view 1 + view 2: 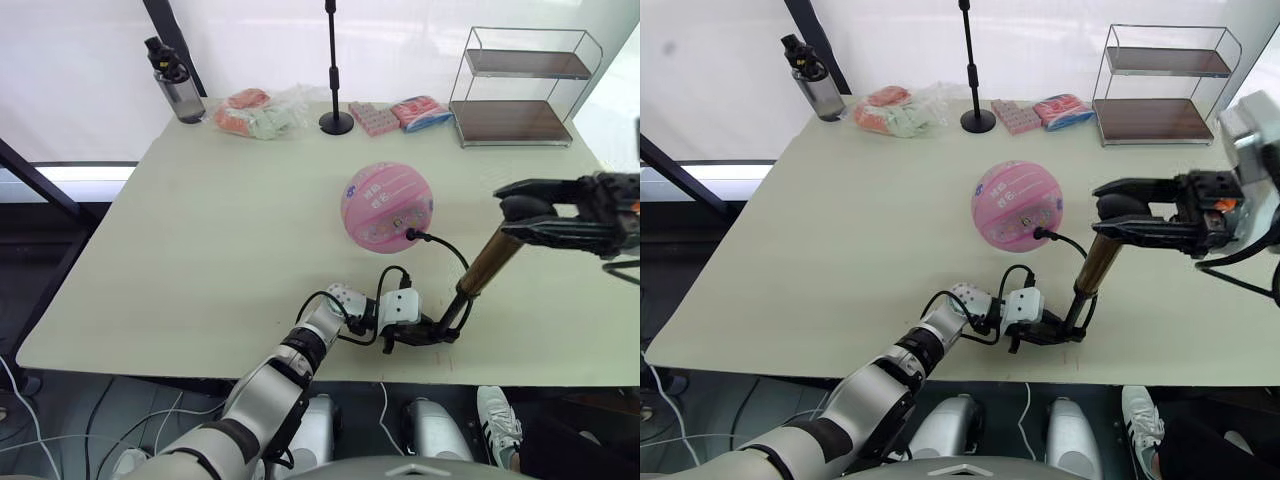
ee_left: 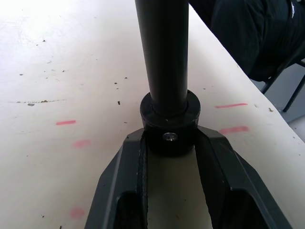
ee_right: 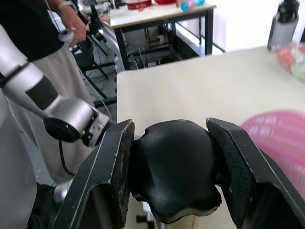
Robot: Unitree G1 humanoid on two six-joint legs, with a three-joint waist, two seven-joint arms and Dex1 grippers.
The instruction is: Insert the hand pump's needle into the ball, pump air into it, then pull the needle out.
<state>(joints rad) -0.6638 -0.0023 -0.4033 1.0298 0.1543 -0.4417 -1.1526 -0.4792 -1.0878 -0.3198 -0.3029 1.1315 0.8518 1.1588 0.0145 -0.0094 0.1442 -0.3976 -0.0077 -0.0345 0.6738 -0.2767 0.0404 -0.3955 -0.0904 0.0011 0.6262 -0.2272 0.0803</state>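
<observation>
Right wrist view: my right gripper (image 3: 174, 183) pinches the T-handle (image 3: 174, 179), ready to stroke. My left gripper (image 1: 425, 333) clamps the hand pump (image 1: 487, 265) base against the table (image 1: 200, 250) for steadiness. Hose (image 1: 450, 250) runs to the ball (image 1: 387, 207), needle seemingly seated.

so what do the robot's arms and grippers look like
The left arm is silver-grey with black joint bands, ending in a white wrist block looped with black cables and the left gripper of two black fingers. The right gripper is black too, long-fingered with ribbed inner pads, an orange detail and black cables at its grey wrist.
</observation>
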